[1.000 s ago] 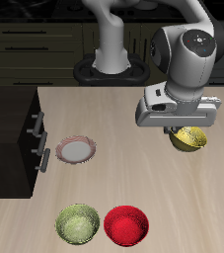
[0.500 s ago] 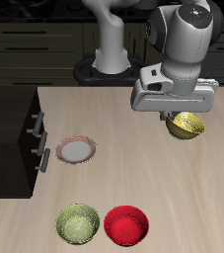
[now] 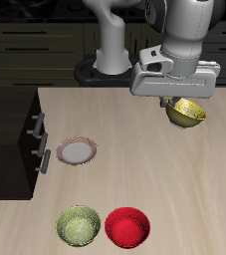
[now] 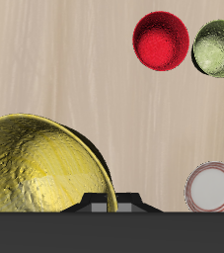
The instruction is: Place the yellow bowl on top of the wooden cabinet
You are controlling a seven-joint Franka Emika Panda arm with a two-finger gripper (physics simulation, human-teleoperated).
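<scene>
The yellow bowl (image 3: 187,113) hangs tilted in my gripper (image 3: 176,103), lifted well above the light wood tabletop. My gripper is shut on its rim. In the wrist view the yellow bowl (image 4: 39,168) fills much of the frame, close to the camera, its mottled golden surface showing. The wooden cabinet (image 3: 10,134) is the large dark box with silver bar handles at the table's side, far across from the gripper. Its top is bare.
A small pink-rimmed plate (image 3: 76,151) lies near the cabinet's front; it also shows in the wrist view (image 4: 211,188). An olive-green bowl (image 3: 78,225) and a red bowl (image 3: 127,226) sit side by side by the table's front edge.
My gripper has risen with the yellow bowl and shifted slightly toward the cabinet's side. The bowl is higher above the table than a second ago. Nothing else moved.
</scene>
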